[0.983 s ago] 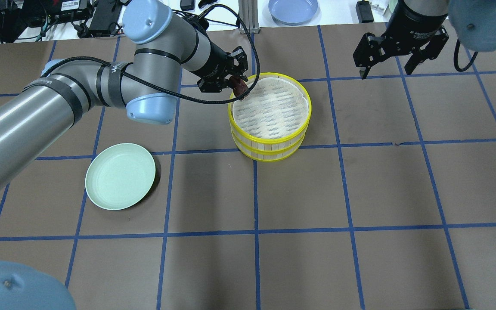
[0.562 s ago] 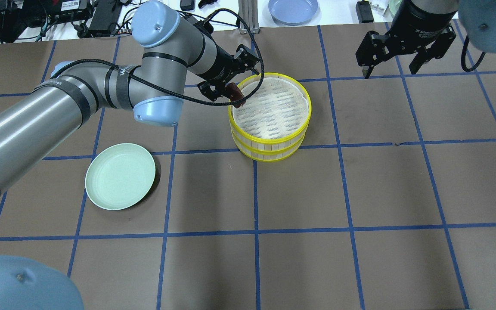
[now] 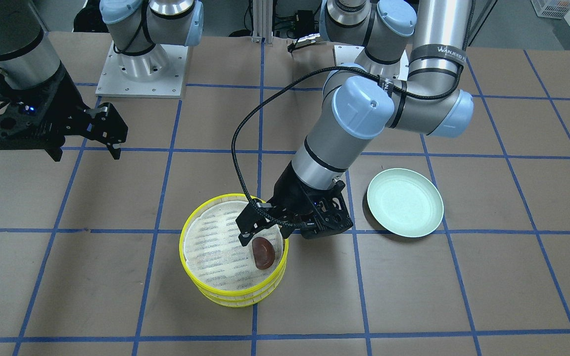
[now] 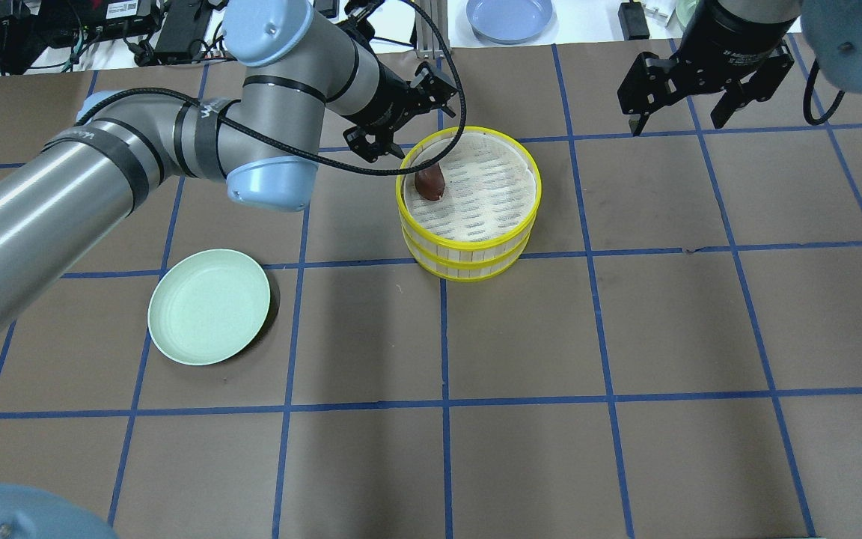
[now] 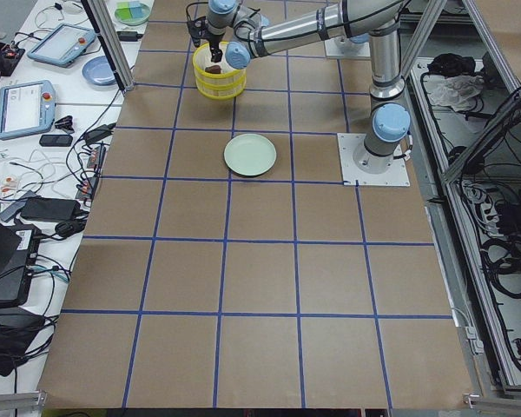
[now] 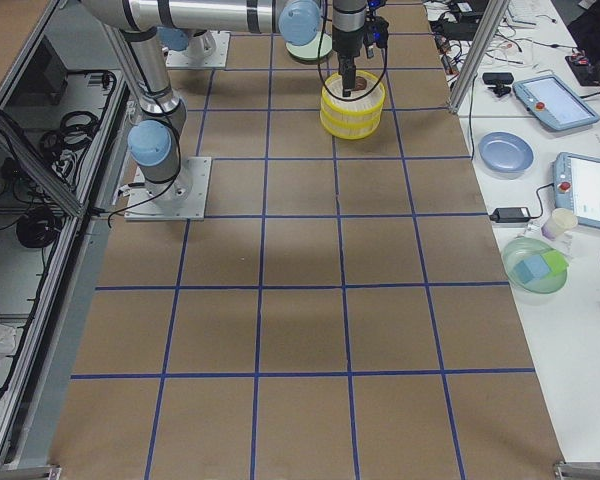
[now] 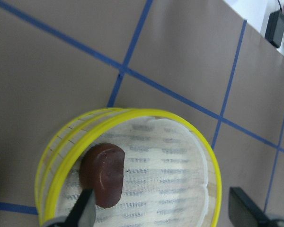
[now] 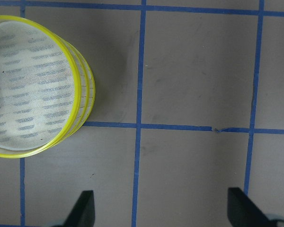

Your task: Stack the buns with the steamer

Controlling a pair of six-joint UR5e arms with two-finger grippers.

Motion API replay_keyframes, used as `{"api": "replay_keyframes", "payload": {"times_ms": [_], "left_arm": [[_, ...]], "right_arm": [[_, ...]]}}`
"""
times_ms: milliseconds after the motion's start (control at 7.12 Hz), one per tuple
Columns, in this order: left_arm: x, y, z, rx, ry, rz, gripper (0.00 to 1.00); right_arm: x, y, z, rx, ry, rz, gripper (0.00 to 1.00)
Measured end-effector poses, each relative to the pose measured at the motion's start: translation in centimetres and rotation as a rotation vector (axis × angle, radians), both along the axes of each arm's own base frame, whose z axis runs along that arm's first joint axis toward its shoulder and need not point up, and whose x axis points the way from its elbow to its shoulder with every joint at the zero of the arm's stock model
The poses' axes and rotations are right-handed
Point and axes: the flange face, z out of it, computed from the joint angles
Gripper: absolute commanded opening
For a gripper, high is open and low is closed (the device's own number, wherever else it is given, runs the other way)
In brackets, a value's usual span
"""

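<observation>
the pale green round plastic plate (image 4: 209, 307) sits nearest me, well apart from the work; beyond it the dark reddish-brown oblong bun (image 4: 429, 182) lies on the woven liner of the yellow-rimmed two-tier steamer (image 4: 468, 263), close to the rim on the side my left arm reaches first; my left gripper (image 7: 163, 213) hangs just above it, jaws spread, holding nothing; farthest out, my right gripper (image 4: 674, 123) hovers with jaws wide too, out of the way, i judge; a cream-white bun i cannot see.

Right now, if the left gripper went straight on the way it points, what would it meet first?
The left gripper would probably meet the reddish-brown bun, lying in the steamer just below it; depth is unclear.
</observation>
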Motion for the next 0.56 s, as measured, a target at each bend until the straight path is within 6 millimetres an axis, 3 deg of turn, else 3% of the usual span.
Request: {"api": "replay_keyframes", "payload": {"times_ms": [281, 562], "left_arm": [[5.8, -0.4, 5.7, 0.039, -0.258, -0.139, 1.0], [10.9, 1.2, 9.6, 0.087, -0.43, -0.22, 1.0]], "right_arm": [[0.1, 0.0, 0.0, -0.001, -0.002, 0.001, 1.0], [0.1, 0.1, 0.0, 0.001, -0.002, 0.001, 1.0]]}}
